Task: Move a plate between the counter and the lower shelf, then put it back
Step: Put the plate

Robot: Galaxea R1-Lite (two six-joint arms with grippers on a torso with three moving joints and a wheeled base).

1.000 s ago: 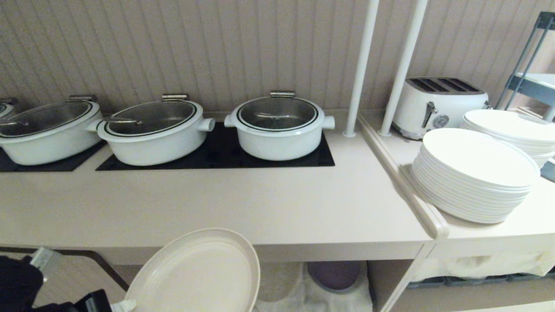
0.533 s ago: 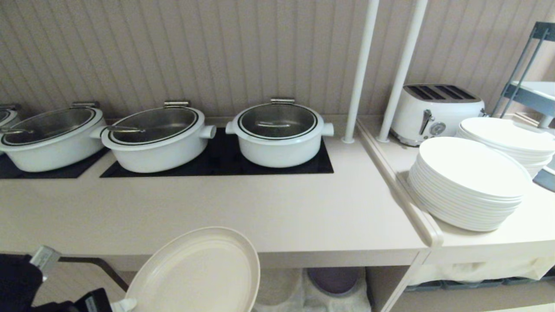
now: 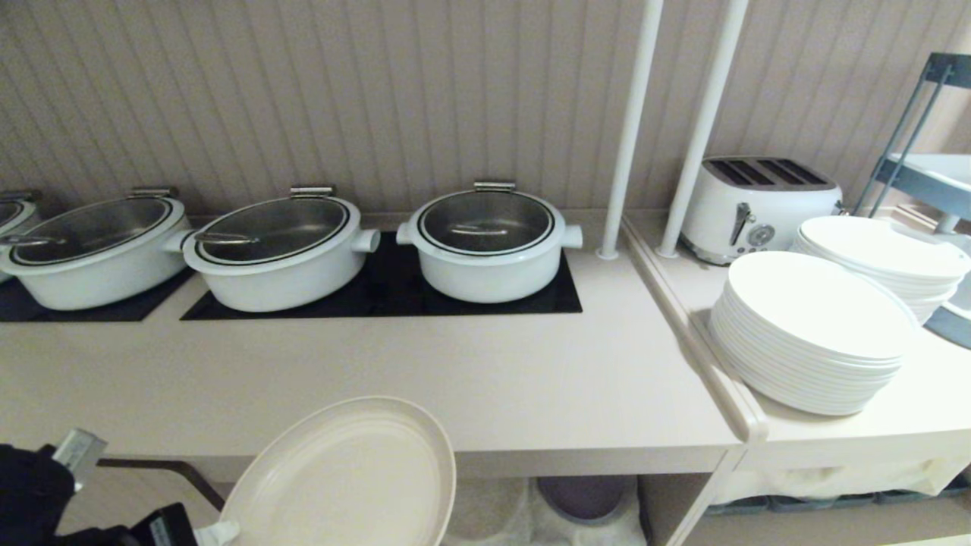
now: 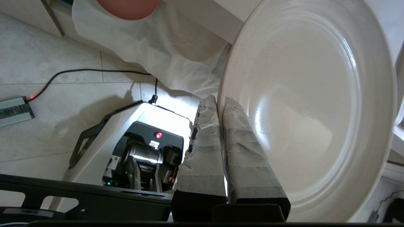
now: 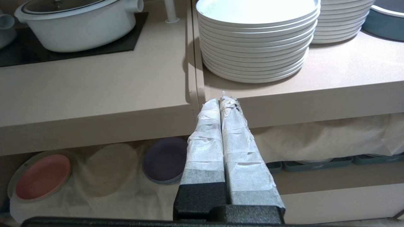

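Pinching the plate (image 4: 309,104) by its near rim, the left gripper (image 4: 221,104) has both taped fingers clamped on the edge. Plate sits tilted, just in front of the counter (image 3: 485,379) front edge, above the lower shelf (image 5: 126,183). Right gripper (image 5: 222,99) hangs closed and empty, farther off. Left gripper is mostly cut off in the head view; shelf floor under the plate is hidden.

Head view overlooks counter (image 3: 455,379); the right wrist view faces its front edge.
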